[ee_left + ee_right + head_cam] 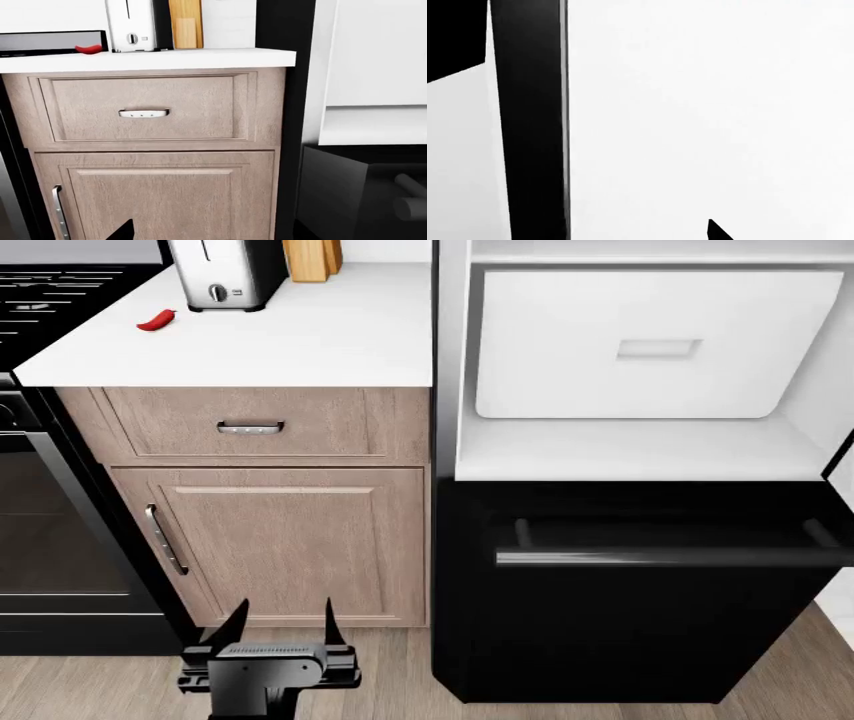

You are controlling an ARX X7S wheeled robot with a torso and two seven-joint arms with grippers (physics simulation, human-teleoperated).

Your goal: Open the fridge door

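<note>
The fridge's upper compartment [641,445] stands open in the head view, showing a white interior with a white bin [654,345]. The fridge door itself is out of the head view. The right wrist view is filled by a white surface [707,110] beside a black vertical strip [530,125]; I cannot tell whether this is the door. One dark fingertip of my right gripper [634,235] shows against the white, with nothing between the fingers. My left gripper [280,625] hangs open and empty low in front of the wood cabinet door [287,545], well left of the fridge.
Below the open compartment is the black drawer front [641,620] with a horizontal bar handle [667,557]. A white counter [267,340] carries a toaster [220,275] and a red pepper [156,320]. A black oven [54,530] stands at the left.
</note>
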